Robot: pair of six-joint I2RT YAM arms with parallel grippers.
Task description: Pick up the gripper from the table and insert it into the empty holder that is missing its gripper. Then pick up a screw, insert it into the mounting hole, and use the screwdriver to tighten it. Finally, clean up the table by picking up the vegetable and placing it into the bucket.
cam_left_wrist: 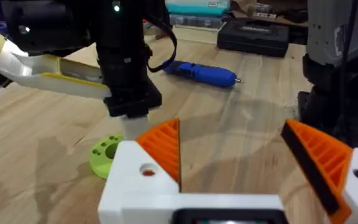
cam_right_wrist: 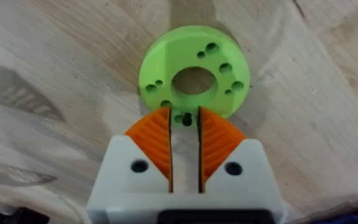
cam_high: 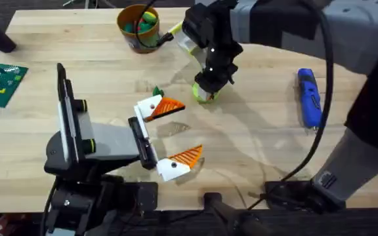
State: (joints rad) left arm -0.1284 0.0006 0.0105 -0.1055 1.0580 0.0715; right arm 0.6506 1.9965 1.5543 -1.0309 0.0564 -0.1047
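One disc, the screw holder: lime green, round, centre hole, small pits, flat on the table [cam_high: 261, 131] near the bucket [cam_high: 138, 27]. Right gripper [cam_right_wrist: 184, 144] stood around a small black screw in it, pads nearly together. Advice: lift straight, keep the screw upright, take it to the mounting hole. Left gripper [cam_left_wrist: 241, 165] stood spread, idle.

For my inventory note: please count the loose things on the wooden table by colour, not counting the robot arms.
Blue: 1, the screwdriver
Lime-green: 1, the screw holder lying flat on the table
Yellow-orange: 1, the bucket, with small coloured items inside
Dark green: 2, a circuit board and a tiny bit
Total: 5
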